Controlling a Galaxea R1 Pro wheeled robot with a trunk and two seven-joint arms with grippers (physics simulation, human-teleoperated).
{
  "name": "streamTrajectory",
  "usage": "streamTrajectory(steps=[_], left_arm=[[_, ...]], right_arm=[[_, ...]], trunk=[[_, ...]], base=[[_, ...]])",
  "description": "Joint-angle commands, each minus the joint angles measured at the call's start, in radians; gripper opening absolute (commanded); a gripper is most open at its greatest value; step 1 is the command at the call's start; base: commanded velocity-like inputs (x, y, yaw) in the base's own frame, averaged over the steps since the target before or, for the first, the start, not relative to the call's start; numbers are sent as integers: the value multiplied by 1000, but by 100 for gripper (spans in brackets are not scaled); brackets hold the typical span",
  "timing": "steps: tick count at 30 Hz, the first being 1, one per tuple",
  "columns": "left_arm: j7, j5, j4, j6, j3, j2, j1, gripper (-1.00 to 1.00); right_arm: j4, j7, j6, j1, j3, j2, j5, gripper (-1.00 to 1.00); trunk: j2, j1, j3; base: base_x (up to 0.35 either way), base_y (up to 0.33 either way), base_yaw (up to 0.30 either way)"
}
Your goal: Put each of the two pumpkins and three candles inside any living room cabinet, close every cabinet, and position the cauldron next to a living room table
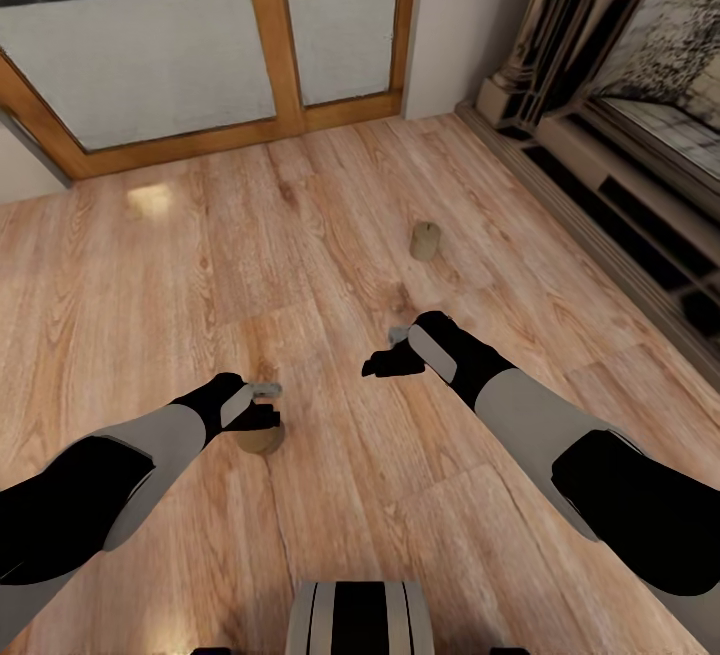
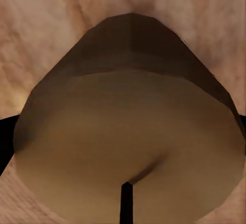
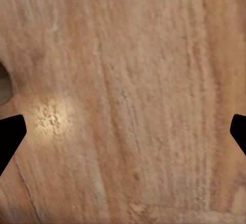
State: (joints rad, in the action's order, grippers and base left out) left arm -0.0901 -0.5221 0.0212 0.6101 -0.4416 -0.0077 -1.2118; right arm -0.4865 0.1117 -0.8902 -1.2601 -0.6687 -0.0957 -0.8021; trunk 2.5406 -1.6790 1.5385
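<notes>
Two candles are in view, the far one resting on the wooden floor (image 1: pixel 150 295). The near candle (image 1: pixel 261 435) is right at the left gripper; in the left wrist view the same candle (image 2: pixel 128 147) looms very close between the dark jaw tips, but whether the jaws are clamped on it or merely straddling it cannot be told. The far candle (image 1: pixel 425 241) stands upright, well ahead of the right gripper (image 1: pixel 385 360). The right wrist view shows that gripper's jaws spread wide with only bare floor (image 3: pixel 133 101) between them, so they are released.

Task progress, as judged: early. Neither visible candle is stowed. Pumpkins, cabinet, cauldron and counter cannot be assessed from these views, so every stowing, closing and positioning step must be treated as outstanding.

Surface: light plank flooring with pronounced grain and a small bright glare patch. Room: a wood-framed glass door (image 1: pixel 270 35) ahead, looking onto paving and grass; a dark ornate fireplace surround (image 1: pixel 560 55) along the right wall.
</notes>
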Motion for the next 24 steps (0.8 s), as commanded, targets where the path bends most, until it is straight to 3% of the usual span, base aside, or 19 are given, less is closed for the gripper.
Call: streamTrajectory(steps=[1,9,19,20,24], left_arm=[[-8,-9,2,5,-6,0,0,100],[-8,-9,2,5,-6,0,0,100],[-7,-9,3,5,-6,0,0,100],[-7,-9,3,5,-6,0,0,-100],[-7,-9,3,5,-6,0,0,-100]], right_arm=[[-1,10,-1,-1,-5,1,-11,100],[-1,10,-2,-1,-6,1,-11,100],[-1,10,-2,-1,-6,1,-11,100],[-1,10,-2,-1,-6,1,-11,100],[-1,10,-2,-1,-6,1,-11,100]], trunk=[[1,0,5],[1,-2,20],[1,-2,20],[1,-2,20],[1,-2,20]], base=[[0,0,0],[0,0,0],[0,0,0],[0,0,0],[0,0,0]])
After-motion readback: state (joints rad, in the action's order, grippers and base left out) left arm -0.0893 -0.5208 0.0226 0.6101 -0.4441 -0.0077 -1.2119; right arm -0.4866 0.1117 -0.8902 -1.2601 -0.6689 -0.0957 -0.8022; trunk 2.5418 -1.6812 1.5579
